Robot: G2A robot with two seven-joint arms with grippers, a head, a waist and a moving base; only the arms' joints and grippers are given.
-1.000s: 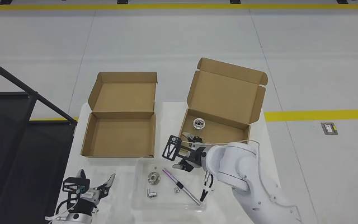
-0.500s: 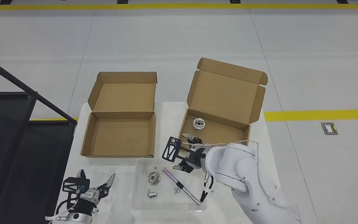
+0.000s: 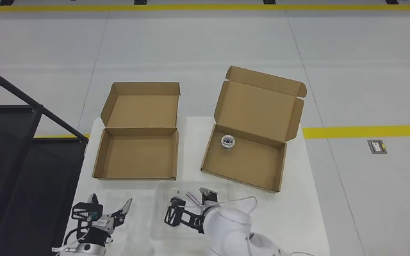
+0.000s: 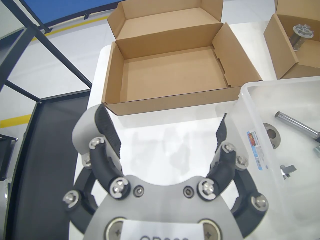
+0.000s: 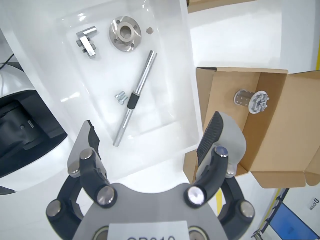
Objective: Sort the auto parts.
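Rod of long polished steel (image 5: 143, 76), black-banded, lies in clear plastic bin (image 3: 163, 208) at lower centre of top view, likely heavy, stiff, slick, best pinched at band; right end effector (image 5: 152, 123) hangs released above, left end effector (image 4: 162, 117) released too.

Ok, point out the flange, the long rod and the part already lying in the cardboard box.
flange (image 5: 125, 45): right wrist view, on its flat disc face.
long rod (image 5: 143, 78): right wrist view, on the bare shaft.
boxed part (image 5: 258, 102): right wrist view, on its toothed head.
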